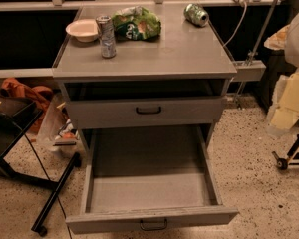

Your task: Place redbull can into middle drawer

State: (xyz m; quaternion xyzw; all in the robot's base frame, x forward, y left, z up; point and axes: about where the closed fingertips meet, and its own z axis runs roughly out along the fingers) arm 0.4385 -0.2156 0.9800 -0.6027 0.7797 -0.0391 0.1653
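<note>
The gripper [289, 101] is being held at the right edge, beside the cabinet and well apart from the can; it is fully open. The middle drawer [149, 188] is being shown pulled open toward the camera, with the upper drawer front [148, 111] shut above it. On the cabinet top [179, 54], the redbull can [107, 36] is being supported upright at the left, just beside a white bowl [83, 30] and a green bag [137, 24]. A green can [196, 14] is being seen lying on its side farther back.
</note>
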